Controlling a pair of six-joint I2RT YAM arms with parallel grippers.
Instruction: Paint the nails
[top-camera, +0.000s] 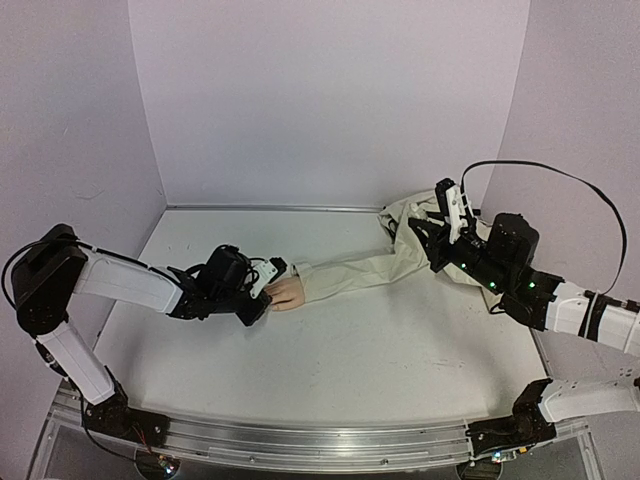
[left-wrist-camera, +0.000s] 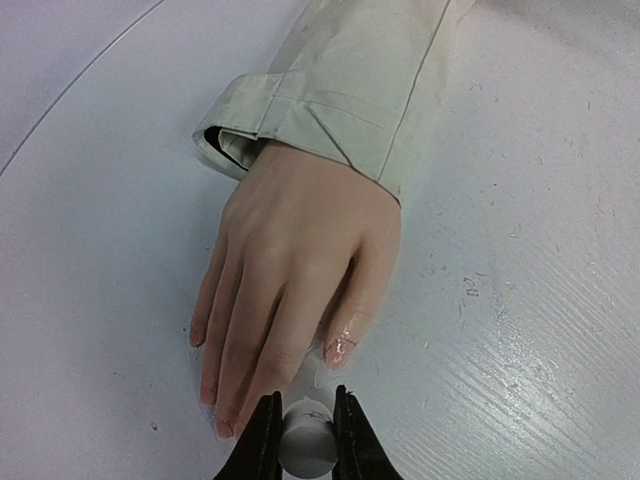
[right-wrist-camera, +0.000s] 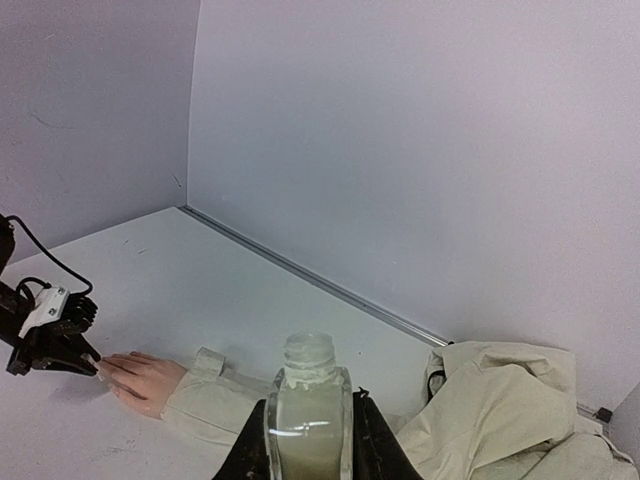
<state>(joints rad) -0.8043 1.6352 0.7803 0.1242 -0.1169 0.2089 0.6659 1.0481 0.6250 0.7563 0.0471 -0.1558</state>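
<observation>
The peach fake hand (left-wrist-camera: 290, 250) lies palm down on the white table, coming out of a beige sleeve (left-wrist-camera: 350, 90). Its nails (left-wrist-camera: 338, 350) are small; the rightmost fingertip looks wet and glossy. My left gripper (left-wrist-camera: 306, 432) is shut on a small white round brush cap (left-wrist-camera: 308, 448), right at the fingertips; the brush tip is hard to make out. In the top view this gripper (top-camera: 262, 300) touches the hand (top-camera: 286, 294). My right gripper (right-wrist-camera: 308, 440) is shut on an uncapped clear bottle (right-wrist-camera: 306, 420) of pale liquid, held upright over the sleeve at the back right (top-camera: 442, 222).
The sleeve (top-camera: 360, 268) runs to a crumpled beige garment (top-camera: 412, 215) at the back right, also in the right wrist view (right-wrist-camera: 520, 400). White walls enclose the table; a metal strip (right-wrist-camera: 320, 285) lines the far edge. A black cable (top-camera: 560, 170) loops above the right arm.
</observation>
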